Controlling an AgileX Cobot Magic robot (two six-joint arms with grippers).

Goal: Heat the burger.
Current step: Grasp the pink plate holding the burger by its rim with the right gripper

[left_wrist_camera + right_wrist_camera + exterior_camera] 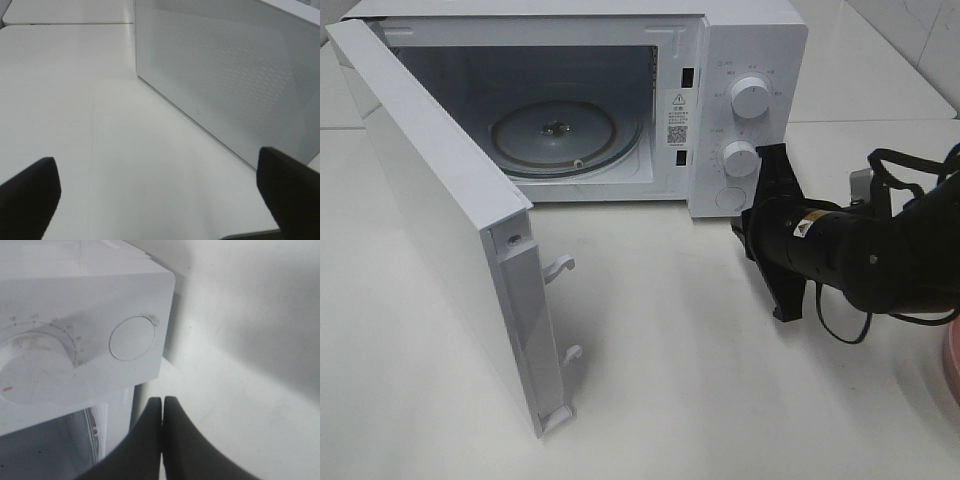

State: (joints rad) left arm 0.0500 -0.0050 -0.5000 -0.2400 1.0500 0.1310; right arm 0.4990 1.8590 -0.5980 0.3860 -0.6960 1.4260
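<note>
The left gripper (156,170) hangs with jaws spread wide and empty, facing the outside of the swung-open microwave door (440,230); the turntable (555,130) inside lies bare. Further right, the right gripper (162,412), jaws pressed together, points near the round button (132,338) on the panel. The burger shows nowhere; a pink rim (952,365) peeks in at the far right edge, so I'd guess it lies that way, nearer the right arm
</note>
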